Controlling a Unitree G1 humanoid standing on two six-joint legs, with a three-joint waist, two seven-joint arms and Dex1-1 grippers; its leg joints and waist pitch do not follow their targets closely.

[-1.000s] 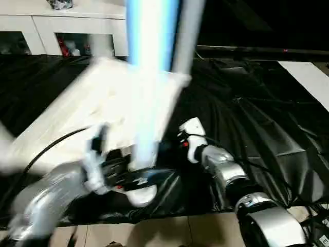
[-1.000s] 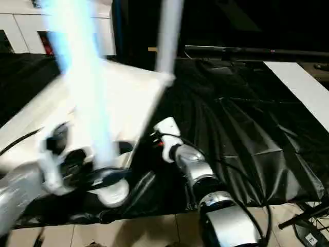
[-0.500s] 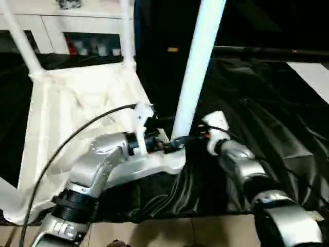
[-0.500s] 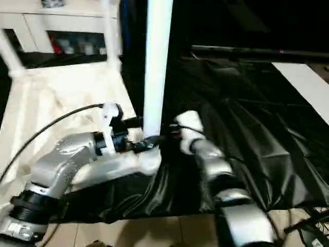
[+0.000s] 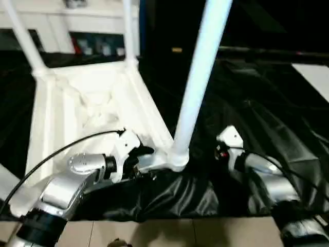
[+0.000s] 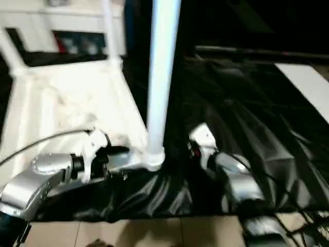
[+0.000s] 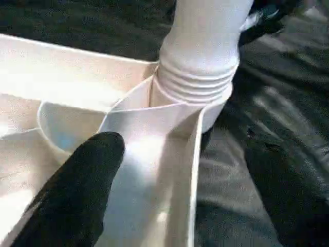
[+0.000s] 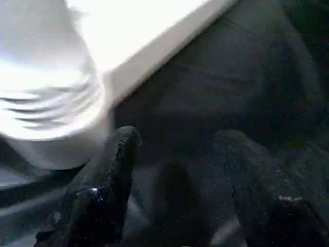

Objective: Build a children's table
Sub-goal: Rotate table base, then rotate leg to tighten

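Note:
The children's table lies upside down on black cloth, its white ribbed top (image 5: 87,103) facing up. A thick white leg (image 5: 198,87) stands in the near right corner socket (image 7: 198,77), and two thinner-looking legs (image 5: 128,31) rise at the far corners. My left gripper (image 7: 182,154) is open and straddles the top's rim just left of that socket, one finger (image 7: 82,195) inside the rim, the other over the cloth. My right gripper (image 8: 179,141) is open over the cloth beside the socket, nothing between its fingers; its white wrist housing (image 5: 229,139) sits right of the leg.
A white cabinet (image 5: 77,20) with glass doors stands at the back left. Crumpled black cloth (image 5: 267,103) spreads to the right, with a white board (image 5: 313,77) at its far right edge. Tiled floor (image 5: 180,234) shows at the near edge. A black cable (image 5: 61,152) loops over my left arm.
The camera has swung and steadied. My right gripper has drawn back from the leg's base to the right. My left gripper has come down at the rim, beside the leg.

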